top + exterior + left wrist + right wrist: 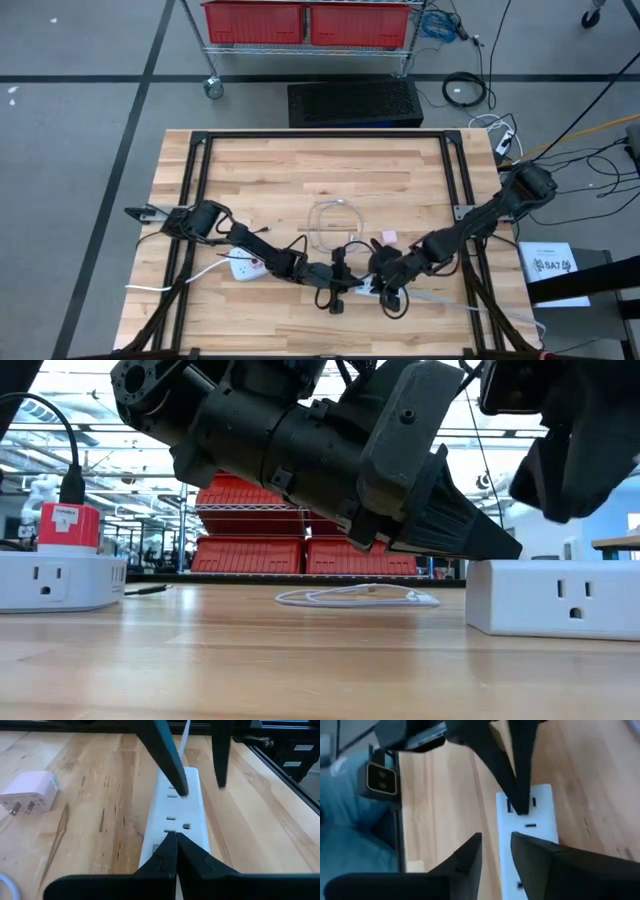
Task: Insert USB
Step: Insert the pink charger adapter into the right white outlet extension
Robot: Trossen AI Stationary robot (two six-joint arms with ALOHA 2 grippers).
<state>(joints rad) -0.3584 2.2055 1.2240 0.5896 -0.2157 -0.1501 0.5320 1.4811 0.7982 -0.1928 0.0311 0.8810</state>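
A white power strip (pixel 176 815) (pixel 530 832) (pixel 555 598) (pixel 366 289) lies flat near the table's near edge. My left gripper (pixel 176 837) (pixel 512 548) (pixel 348 287) is shut, its tips down on the strip's top face. My right gripper (pixel 496 845) (pixel 380 283) is open above the strip. One of its fingers (pixel 181 790) is over the sockets and the other (pixel 220 780) is beside the strip's long edge. A coiled white USB cable (pixel 335 220) (pixel 355 597) lies loose on the table, and a pink charger (pixel 30 794) (pixel 388 236) lies on its side. My left gripper meets the power strip's top face between two sockets (pixel 175 827) with its shut fingertips, slanting down from the table's left. The strip lies flat on the table. My right gripper: the finger over the sockets does not touch the strip.
A second white power strip (pixel 245 266) (pixel 55 578) with a red plug (pixel 68 526) and black cord sits to the left. The held strip's cord (pixel 440 298) runs right. A black frame (pixel 320 135) rings the table; bare wood lies toward the far side.
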